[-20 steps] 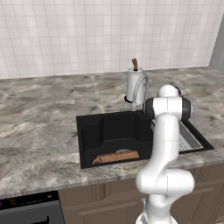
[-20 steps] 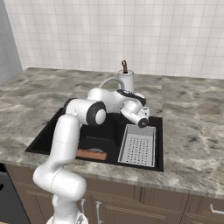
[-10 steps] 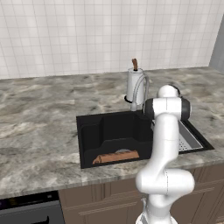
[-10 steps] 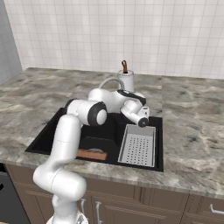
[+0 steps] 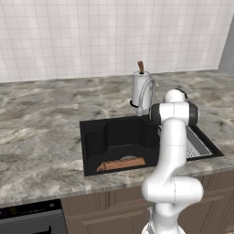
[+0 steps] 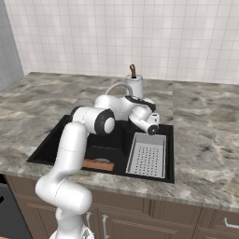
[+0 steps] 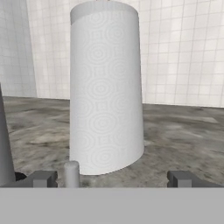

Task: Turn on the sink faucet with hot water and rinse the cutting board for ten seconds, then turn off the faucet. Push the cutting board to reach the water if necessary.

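open pincer (image 7: 111, 178) faces white cylinder (image 7: 106, 87) behind faucet (image 6: 117, 87).

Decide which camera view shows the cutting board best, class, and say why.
The left base view: the cutting board lies nearly whole at the sink's near edge. In the right base view the arm hides part of the cutting board.

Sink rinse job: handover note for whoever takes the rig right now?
End effector: open, empty, at the back rim of the sink beside the faucet. It faces the white paper towel roll, with a small grey handle between its fingertips, not gripped.
Cutting board: lying at the front of the basin, left of the perforated tray.
Done: approach to the faucet.
Left: no water visible, so turn on hot, rinse the board, turn off.
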